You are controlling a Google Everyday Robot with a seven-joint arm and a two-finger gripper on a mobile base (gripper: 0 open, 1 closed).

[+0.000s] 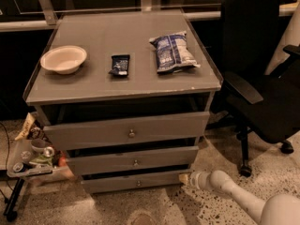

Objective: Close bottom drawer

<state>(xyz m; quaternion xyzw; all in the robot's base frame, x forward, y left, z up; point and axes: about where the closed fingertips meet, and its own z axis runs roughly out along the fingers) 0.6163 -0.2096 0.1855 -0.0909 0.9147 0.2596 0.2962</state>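
Note:
The grey cabinet has three drawers, all pulled out a little. The bottom drawer [136, 182] has the narrowest, shortest front and one small round metal knob [138, 183]. Its front stands slightly forward of the cabinet body. My white arm reaches in from the lower right, and the gripper [183, 178] sits right at the right end of the bottom drawer's front, touching or nearly touching it. The gripper's tip is visible against the drawer edge.
A medium drawer [133, 161] and the widest top drawer [129, 131] sit above. On the cabinet top lie a white bowl [63, 58], a dark snack bar [120, 64] and a blue chip bag [172, 52]. A black office chair [262, 74] stands right; a cluttered tray [33, 161] stands left.

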